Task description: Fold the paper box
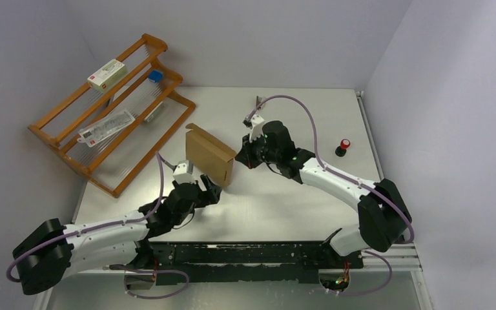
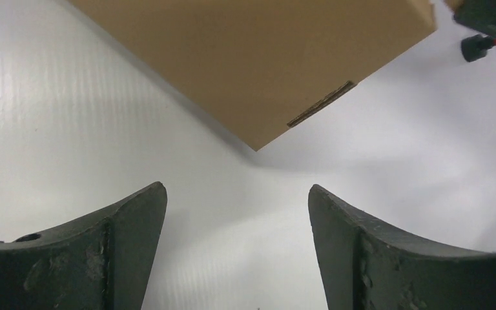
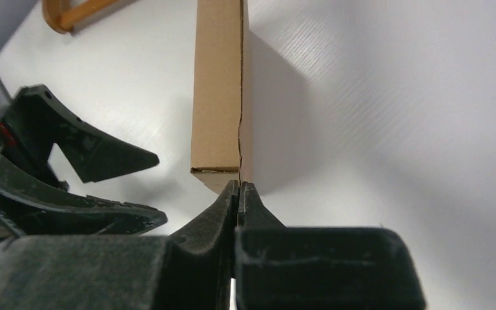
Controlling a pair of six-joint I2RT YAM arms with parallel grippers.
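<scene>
The paper box (image 1: pixel 210 155) stands on one long edge near the middle of the desk (image 1: pixel 284 200), a brown slab with one broad face turned toward the arms' bases. The right fingers (image 3: pixel 223 216) are pressed fully together. Their tips meet right at the near corner of the box's narrow edge, in line with the seam that runs along it — whether a thin lip of cardboard is caught between them cannot be told.

The left fingers (image 2: pixel 126 226) are spread wide and hold nothing. They sit low over the desk on the near side of the box, close to the same end that the right fingers touch. In the left wrist view a corner of the box points toward the gap between them without touching either one. A short slit (image 2: pixel 321 103) shows in the brown face close to that corner.

A wooden rack (image 1: pixel 110 106) leans at the far left of the desk, apart from the box. On it lie a white carton with red print (image 1: pixel 107 73), a flat clear packet (image 1: pixel 106 128) and a small blue-topped item (image 1: pixel 155 75). A red-topped button (image 1: pixel 343 147) stands on the right side of the desk — well apart from the box, beyond the right arm.
</scene>
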